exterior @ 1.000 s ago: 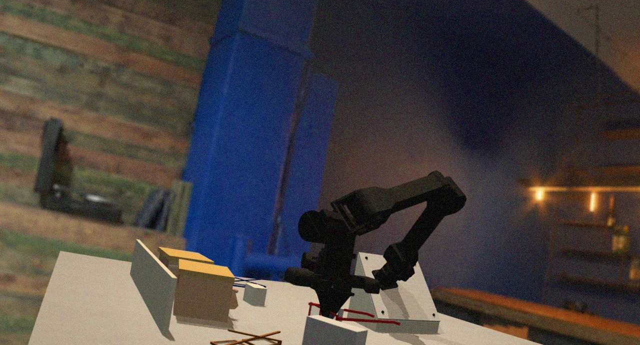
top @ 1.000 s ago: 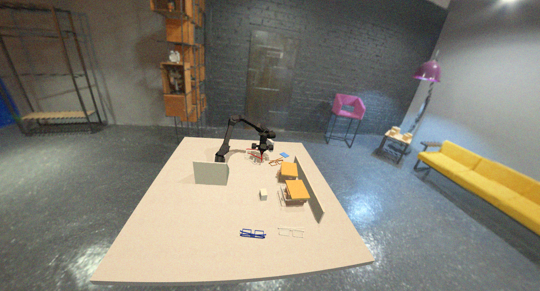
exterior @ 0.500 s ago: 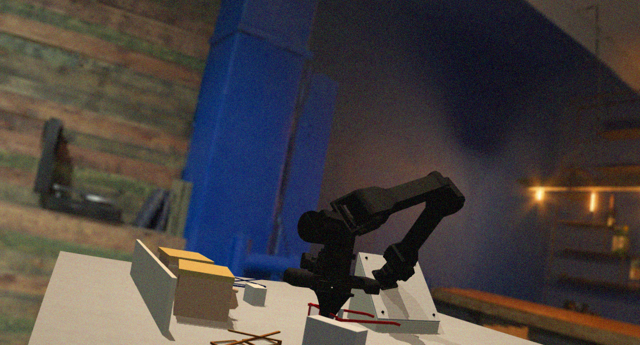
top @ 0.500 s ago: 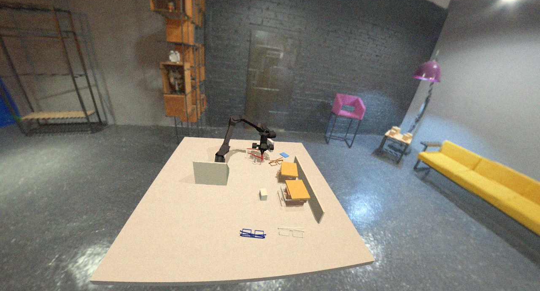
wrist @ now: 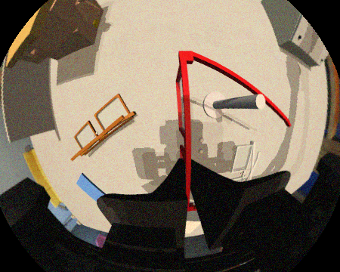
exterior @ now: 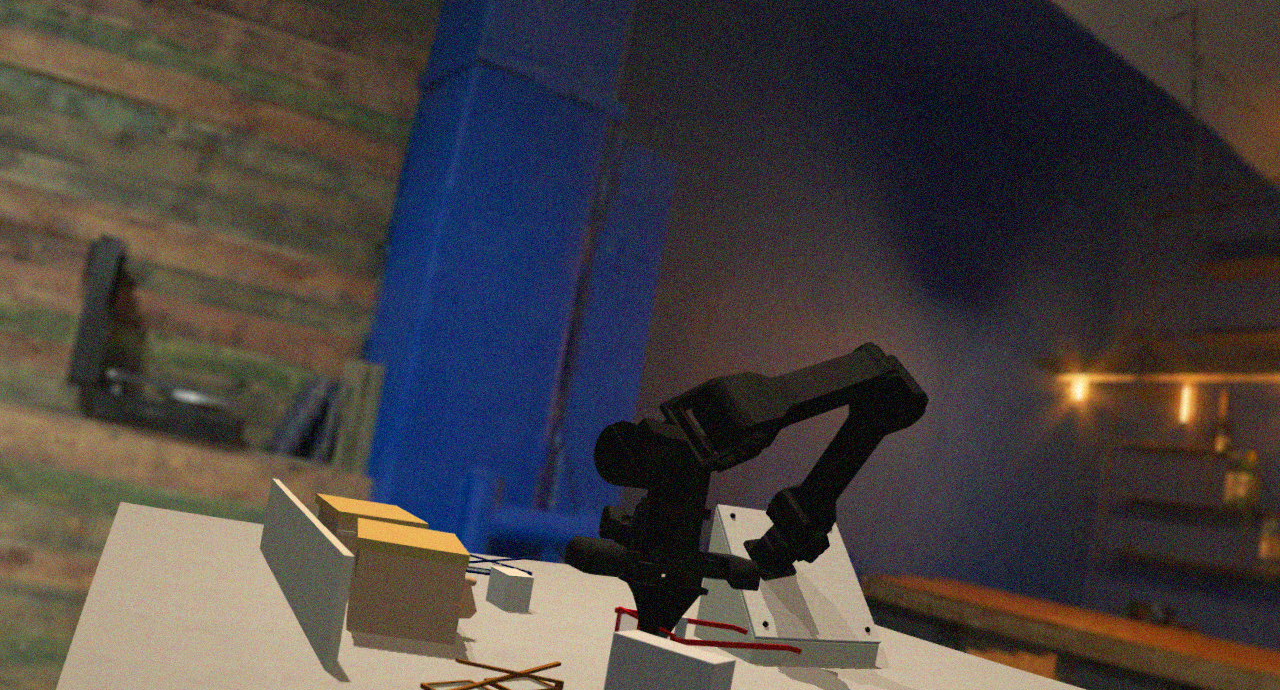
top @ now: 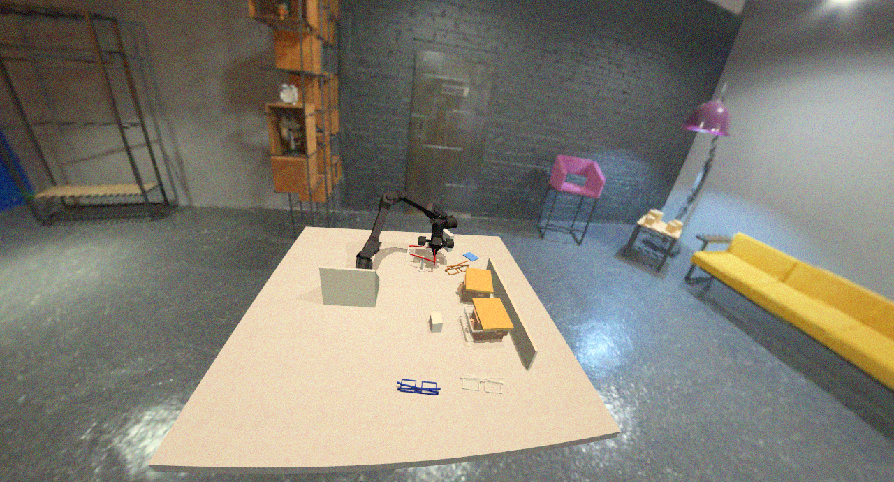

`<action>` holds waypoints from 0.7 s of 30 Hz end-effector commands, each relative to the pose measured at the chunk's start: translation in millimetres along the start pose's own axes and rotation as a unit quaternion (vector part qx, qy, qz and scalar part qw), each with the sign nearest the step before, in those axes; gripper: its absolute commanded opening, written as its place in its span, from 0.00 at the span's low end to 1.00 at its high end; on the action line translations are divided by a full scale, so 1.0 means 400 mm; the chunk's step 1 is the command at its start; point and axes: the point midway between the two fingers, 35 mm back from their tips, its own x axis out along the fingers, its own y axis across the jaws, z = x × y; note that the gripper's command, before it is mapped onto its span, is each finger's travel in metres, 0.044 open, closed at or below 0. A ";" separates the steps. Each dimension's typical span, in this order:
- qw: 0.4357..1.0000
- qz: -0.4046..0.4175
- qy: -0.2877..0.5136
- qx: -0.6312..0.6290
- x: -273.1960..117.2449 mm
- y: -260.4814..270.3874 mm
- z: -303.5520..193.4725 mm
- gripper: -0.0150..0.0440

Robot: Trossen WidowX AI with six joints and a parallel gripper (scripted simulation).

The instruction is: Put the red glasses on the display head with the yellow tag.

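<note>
My gripper (top: 434, 251) (exterior: 657, 630) (wrist: 183, 162) is shut on the red glasses (exterior: 735, 645) (wrist: 187, 113), at the front frame. It holds them low over the table, temples unfolded. In the wrist view one temple passes by the top of a grey post (wrist: 234, 103). Two brown display heads with orange tops stand to one side, away from the glasses: one nearer the arm (top: 478, 280) and one farther off (top: 492, 314). A head (wrist: 72, 34) also shows at the wrist view's top left. I cannot make out which one bears the yellow tag.
Orange glasses (top: 457, 269) (wrist: 106, 130) and a blue card (top: 471, 256) (wrist: 90, 186) lie near the gripper. A long grey wall (top: 513, 320) (exterior: 308, 578) runs behind the heads. A slanted grey box (top: 348, 286) (wrist: 289, 30), a small block (top: 436, 323) and blue glasses (top: 418, 387) are farther off.
</note>
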 end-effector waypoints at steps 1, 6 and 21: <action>1.000 0.001 0.000 0.001 0.000 0.005 -0.006 0.25; 1.000 0.001 0.000 0.001 0.000 0.008 -0.011 0.25; 1.000 0.001 0.000 0.001 0.000 0.014 -0.028 0.25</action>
